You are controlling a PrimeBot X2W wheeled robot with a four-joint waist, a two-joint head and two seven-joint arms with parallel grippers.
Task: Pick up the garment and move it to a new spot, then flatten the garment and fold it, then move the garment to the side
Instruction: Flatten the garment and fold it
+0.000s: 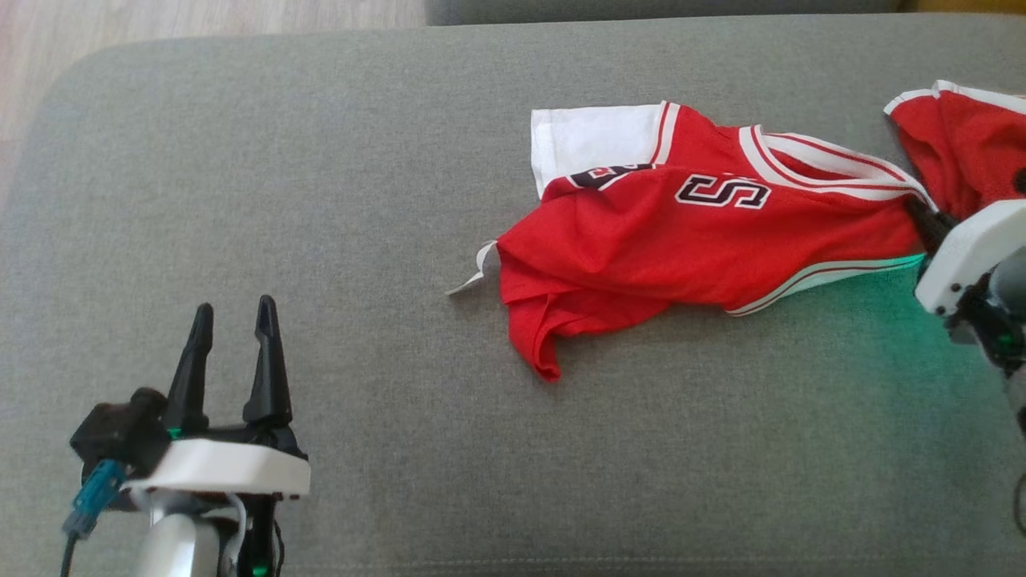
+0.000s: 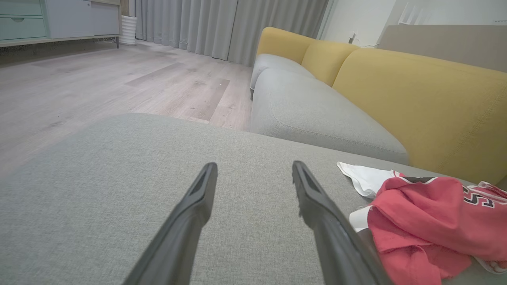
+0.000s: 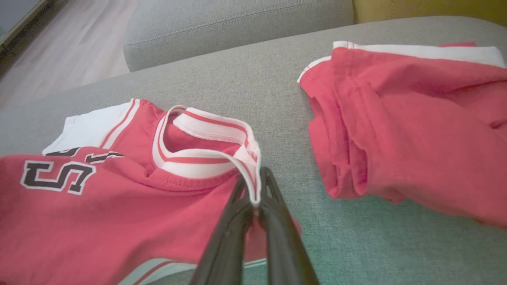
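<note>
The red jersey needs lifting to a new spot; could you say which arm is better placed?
The right, probably: the right gripper is shut on the jersey at its striped trim, while the left gripper stands open over bare cushion, apart from the cloth.

garment (image 1: 689,240): red sports jersey with white-and-red striped trim and black characters outlined in white (image 1: 721,192) across the chest
white panel (image 1: 593,140): flat at the far left corner, edged with red stripes
state: crumpled, not flattened; lower part bunched in folds, one red flap hanging toward the near side
pose: stretched sideways, neck opening to the right, opposite end to the left
collar (image 3: 206,158): striped band gaping open, its edge pinched taut between the closed fingers of the right gripper (image 3: 255,190)
place: on the grey cushion (image 1: 321,200), right of centre in the head view
</note>
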